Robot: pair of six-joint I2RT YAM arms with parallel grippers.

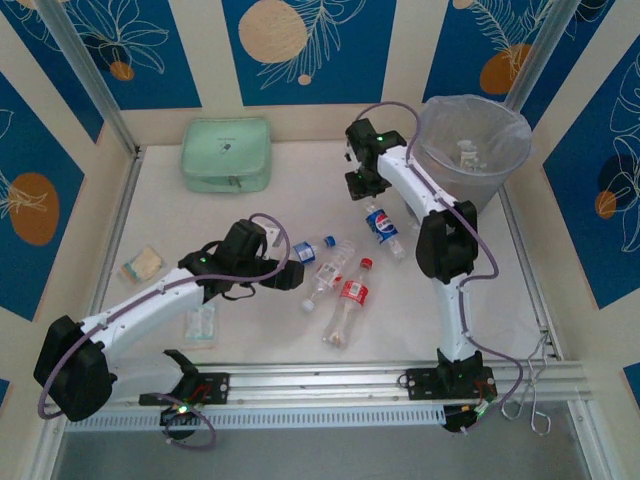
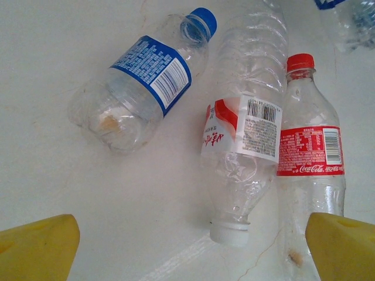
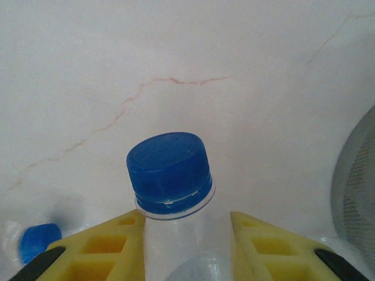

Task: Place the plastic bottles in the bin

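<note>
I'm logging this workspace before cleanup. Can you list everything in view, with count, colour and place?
Pepsi bottle: one, clear, blue label and cap, centre-right
blue-label bottle: one, clear, blue cap, mid-table
white-capped bottle: one, clear, red-white label, mid-table
Coca-Cola bottle: one, clear, red label and cap, mid-table
bin: one, translucent grey, bag-lined, far right corner
pouch: one, mint green, far left
packets: two, small, clear, left side
table: one, white
left hand: yellow fingers, open, facing the mid-table bottles
right hand: yellow fingers either side of the Pepsi bottle's neck
</note>
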